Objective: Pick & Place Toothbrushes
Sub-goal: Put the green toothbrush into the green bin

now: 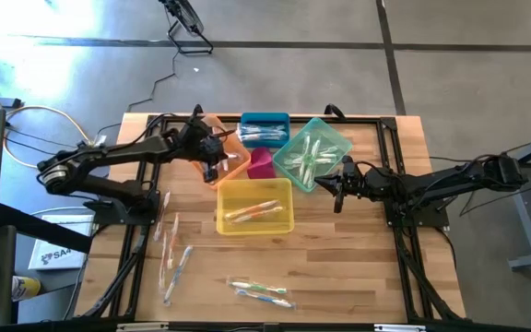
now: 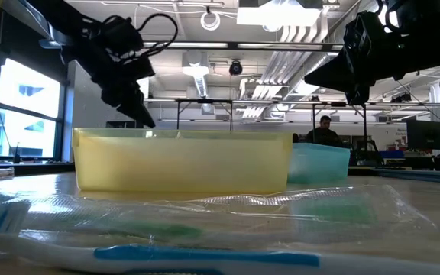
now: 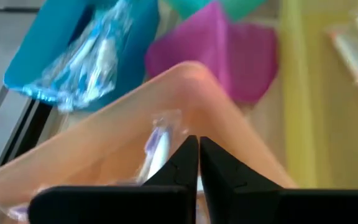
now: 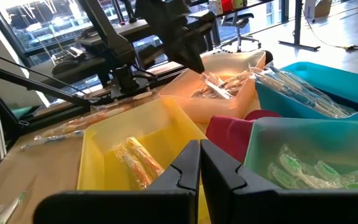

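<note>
1. Crowding the far middle of the wooden table (image 1: 339, 277): orange bin (image 1: 231, 155), blue bin (image 1: 265, 128), green bin (image 1: 312, 152), magenta bin (image 1: 262, 163) wedged between them, yellow bin (image 1: 254, 206) just nearer; all but the magenta one seen holding wrapped toothbrushes (image 1: 253, 212).
2. Poised over the orange bin: left gripper (image 1: 218, 160), fingers pressed together, tips above a wrapped brush with a purple accent (image 3: 160, 140); no grip on it visible.
3. Hovering beside the green bin's right edge: right gripper (image 1: 337, 191), fingers closed on nothing, well above the tabletop in the low view.
4. Lying loose on bare wood: brushes at the left (image 1: 171, 254), long axes roughly near-to-far; a small cluster near the front edge (image 1: 261, 293), long axes roughly left-to-right.
5. Resting in the yellow bin: orange-accented brushes, long axis left-to-right, slightly tilted.
6. Blocking the middle of the low view: yellow bin wall, with clear wrappers in front.
</note>
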{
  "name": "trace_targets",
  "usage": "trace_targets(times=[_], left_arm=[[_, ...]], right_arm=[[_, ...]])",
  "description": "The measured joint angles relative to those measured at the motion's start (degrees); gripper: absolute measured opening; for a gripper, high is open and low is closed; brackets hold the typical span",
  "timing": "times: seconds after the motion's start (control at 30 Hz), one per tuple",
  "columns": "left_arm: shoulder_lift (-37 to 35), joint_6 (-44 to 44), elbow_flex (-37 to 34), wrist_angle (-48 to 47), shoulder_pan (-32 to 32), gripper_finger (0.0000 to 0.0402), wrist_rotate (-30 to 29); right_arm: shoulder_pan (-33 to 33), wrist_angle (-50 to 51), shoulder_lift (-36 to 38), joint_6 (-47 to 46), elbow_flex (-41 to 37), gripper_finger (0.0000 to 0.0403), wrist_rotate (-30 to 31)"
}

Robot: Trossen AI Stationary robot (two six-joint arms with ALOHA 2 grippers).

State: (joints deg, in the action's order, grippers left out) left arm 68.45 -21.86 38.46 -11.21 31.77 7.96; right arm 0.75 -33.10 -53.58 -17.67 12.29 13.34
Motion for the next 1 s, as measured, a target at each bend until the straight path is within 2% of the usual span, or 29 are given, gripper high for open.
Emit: trace_targets(times=[0.43, 0.83, 0.9, 1.0], left_arm=[[-9.3, 14.3, 0.0, -1.2, -13.8, 0.0001, 1.2], [-10.1, 29.7, 0.0, 3.4, -27.9, 0.0002, 1.3], [-10.1, 29.9, 0.0, 5.5, -30.7, 0.0001, 0.4], [-10.1, 29.9, 0.0, 9.0, -35.8, 0.0001, -4.2]], right_arm=[[0.0, 0.0, 0.0, -0.2, 0.0, 0.0005, -0.2], [0.0, 0.0, 0.0, -0.6, 0.0, 0.0005, -1.9], [0.0, 0.0, 0.0, -0.7, 0.0, 0.0005, -1.9], [0.0, 0.0, 0.0, -0.7, 0.0, 0.0005, -1.9]])
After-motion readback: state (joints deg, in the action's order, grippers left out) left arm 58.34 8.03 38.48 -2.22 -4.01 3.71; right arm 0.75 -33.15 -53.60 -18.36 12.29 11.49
